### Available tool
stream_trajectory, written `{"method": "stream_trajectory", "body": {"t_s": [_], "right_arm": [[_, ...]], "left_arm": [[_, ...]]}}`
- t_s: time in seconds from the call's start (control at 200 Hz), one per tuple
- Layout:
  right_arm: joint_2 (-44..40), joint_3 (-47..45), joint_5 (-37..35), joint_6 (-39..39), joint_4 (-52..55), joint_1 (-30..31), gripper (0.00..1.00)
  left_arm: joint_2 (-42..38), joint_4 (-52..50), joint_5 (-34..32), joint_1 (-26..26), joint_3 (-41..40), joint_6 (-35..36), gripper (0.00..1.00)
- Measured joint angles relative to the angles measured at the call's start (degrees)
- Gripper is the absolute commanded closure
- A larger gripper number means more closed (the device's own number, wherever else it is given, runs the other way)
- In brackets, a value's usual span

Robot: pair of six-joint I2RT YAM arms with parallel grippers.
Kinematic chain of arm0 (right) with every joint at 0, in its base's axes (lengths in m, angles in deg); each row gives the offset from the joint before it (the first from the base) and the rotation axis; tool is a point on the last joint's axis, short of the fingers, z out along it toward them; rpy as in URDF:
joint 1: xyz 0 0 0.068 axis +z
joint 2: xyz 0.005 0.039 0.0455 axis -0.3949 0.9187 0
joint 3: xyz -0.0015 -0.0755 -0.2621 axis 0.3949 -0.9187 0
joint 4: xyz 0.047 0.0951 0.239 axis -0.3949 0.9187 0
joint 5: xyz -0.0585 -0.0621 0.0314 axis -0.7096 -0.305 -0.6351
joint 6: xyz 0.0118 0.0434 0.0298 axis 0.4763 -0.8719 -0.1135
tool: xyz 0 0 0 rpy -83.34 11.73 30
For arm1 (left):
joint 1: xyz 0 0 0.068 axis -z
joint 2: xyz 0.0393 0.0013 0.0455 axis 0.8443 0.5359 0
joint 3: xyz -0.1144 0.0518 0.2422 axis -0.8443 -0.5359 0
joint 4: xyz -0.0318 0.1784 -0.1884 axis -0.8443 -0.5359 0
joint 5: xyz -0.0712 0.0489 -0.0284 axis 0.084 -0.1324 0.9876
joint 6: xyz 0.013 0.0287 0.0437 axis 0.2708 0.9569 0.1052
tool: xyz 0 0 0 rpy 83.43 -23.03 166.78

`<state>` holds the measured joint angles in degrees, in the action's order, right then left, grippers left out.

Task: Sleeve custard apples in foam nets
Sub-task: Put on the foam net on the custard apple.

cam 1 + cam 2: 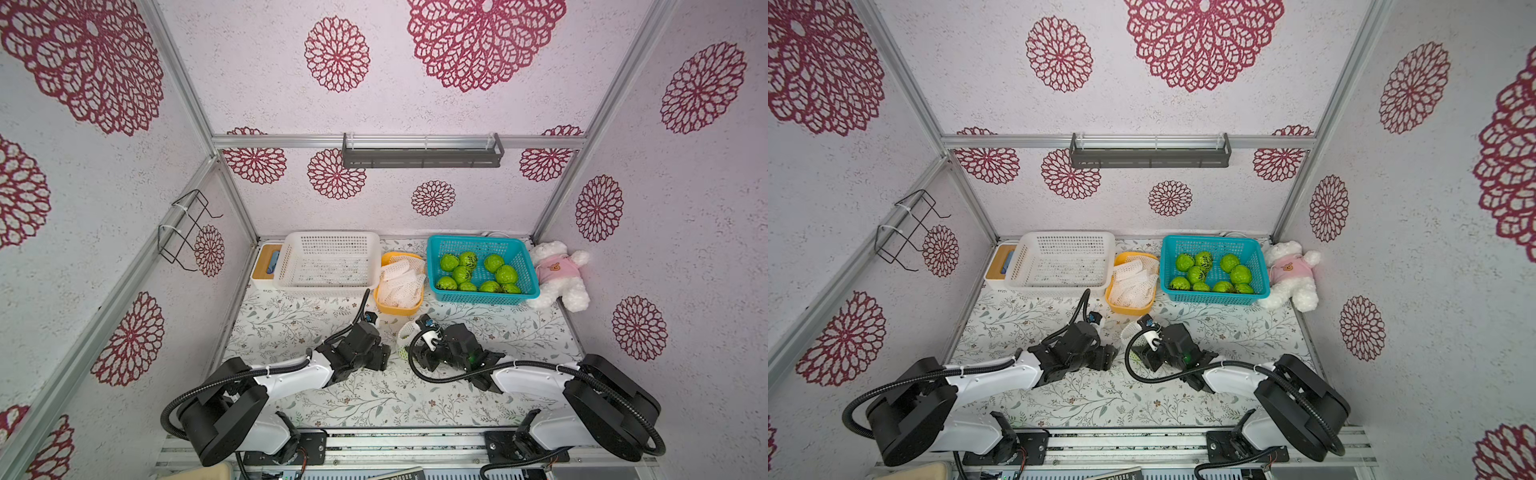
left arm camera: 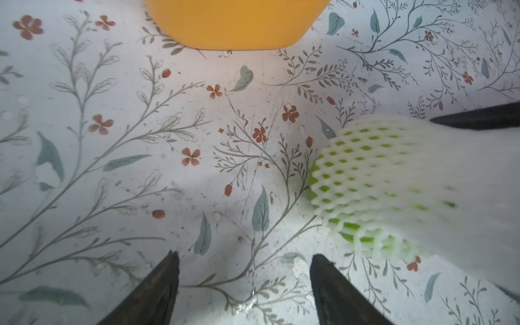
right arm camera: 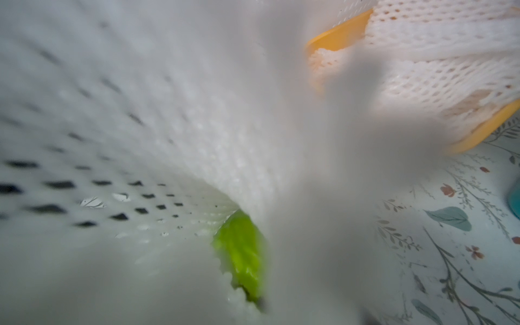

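One custard apple lies on the floral table cover inside a white foam net, green showing through the mesh. My right gripper holds this netted fruit. In the right wrist view the net fills the picture and hides the jaws, with a strip of green fruit showing. My left gripper stands open just left of the fruit, with only table cover between its fingers. Several bare custard apples lie in the teal basket. Spare foam nets fill a yellow tub.
A white perforated basket stands at the back left, with a small wooden-lidded box beside it. A white teddy bear lies at the back right. The yellow tub sits close ahead of the left gripper.
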<state>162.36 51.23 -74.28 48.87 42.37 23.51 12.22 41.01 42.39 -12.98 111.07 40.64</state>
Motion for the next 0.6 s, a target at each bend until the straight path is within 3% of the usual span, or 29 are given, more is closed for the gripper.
{"method": "stream_trajectory", "body": {"t_s": [0.6], "right_arm": [[0.66, -0.94, -0.55, 0.07, -1.16, 2.19, 0.32]], "left_arm": [[-3.13, -0.35, -1.27, -1.29, -1.16, -0.35, 0.23]]}}
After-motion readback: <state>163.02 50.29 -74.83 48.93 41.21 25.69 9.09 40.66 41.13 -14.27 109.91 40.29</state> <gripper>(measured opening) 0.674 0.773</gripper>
